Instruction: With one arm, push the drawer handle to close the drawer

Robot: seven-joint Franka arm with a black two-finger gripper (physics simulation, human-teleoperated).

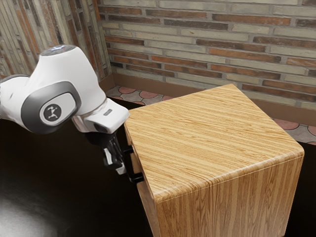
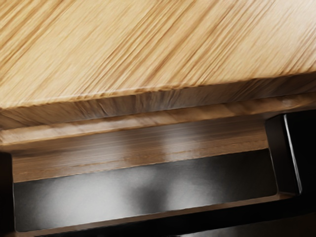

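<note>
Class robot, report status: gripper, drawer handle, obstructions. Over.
Gripper beside black handle, contact unclear. Closure unconfirmed. Nothing seen blocking between them. Over.

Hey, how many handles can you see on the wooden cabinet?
1. The black handle is on the side of the cabinet facing the arm, just below the top's edge. Others may be hidden lower down or on unseen sides.

Soft white glare clouds the black tabletop (image 1: 22,217); the cabinet (image 1: 212,140) top is brightly lit.
</note>
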